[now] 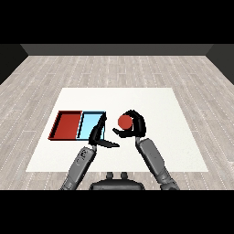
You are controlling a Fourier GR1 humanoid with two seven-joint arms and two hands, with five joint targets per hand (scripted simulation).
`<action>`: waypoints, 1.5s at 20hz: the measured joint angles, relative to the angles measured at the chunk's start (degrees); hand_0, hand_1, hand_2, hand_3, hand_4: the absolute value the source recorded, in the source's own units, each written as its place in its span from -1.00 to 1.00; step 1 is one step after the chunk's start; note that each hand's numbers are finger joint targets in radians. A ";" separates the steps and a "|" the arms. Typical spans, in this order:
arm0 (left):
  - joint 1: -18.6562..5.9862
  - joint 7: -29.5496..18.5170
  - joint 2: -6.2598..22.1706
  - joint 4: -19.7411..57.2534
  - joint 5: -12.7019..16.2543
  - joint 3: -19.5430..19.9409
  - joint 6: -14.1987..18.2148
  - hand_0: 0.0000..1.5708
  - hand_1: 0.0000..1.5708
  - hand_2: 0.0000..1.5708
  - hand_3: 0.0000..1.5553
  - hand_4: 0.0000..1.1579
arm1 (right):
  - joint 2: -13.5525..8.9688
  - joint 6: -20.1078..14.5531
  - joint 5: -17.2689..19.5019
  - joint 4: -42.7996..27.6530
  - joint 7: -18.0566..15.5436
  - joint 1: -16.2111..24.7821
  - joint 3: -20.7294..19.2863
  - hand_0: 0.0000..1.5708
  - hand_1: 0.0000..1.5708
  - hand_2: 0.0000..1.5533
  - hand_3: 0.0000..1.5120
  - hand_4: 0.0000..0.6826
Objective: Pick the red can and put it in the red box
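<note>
The red can [124, 121] stands near the middle of the white table, just right of the trays. My right hand [135, 124] wraps it from the right, fingers arched over the top and thumb under its left side. The red tray [60, 123] lies at the left, apart from the can. My left hand [99, 135] hovers over the light blue tray's near right corner, fingers straight and thumb pointing right, holding nothing.
The light blue tray [89, 124] lies between the red tray and the can, sharing a wall with the red one. The white table [155, 100] stretches beyond and to the right of the can.
</note>
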 measured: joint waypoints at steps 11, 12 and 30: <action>-2.99 -2.65 -0.01 7.43 4.47 -3.97 3.02 -1.00 -1.00 -1.00 -1.00 -1.00 | 0.09 -0.32 -0.21 -0.81 -2.35 1.64 2.55 0.87 0.87 0.85 0.83 0.94; -3.00 -1.64 -0.01 6.67 4.35 -3.58 2.70 -1.00 -1.00 -1.00 -1.00 -1.00 | 0.09 -0.32 -0.33 -1.23 -2.95 2.59 3.19 0.88 0.88 0.85 0.83 0.98; -5.86 -6.56 0.13 12.57 11.63 -9.46 5.22 -1.00 -1.00 -1.00 -1.00 -1.00 | 0.10 -7.76 -9.20 2.48 -7.03 -2.62 11.77 0.94 0.94 0.87 0.86 0.90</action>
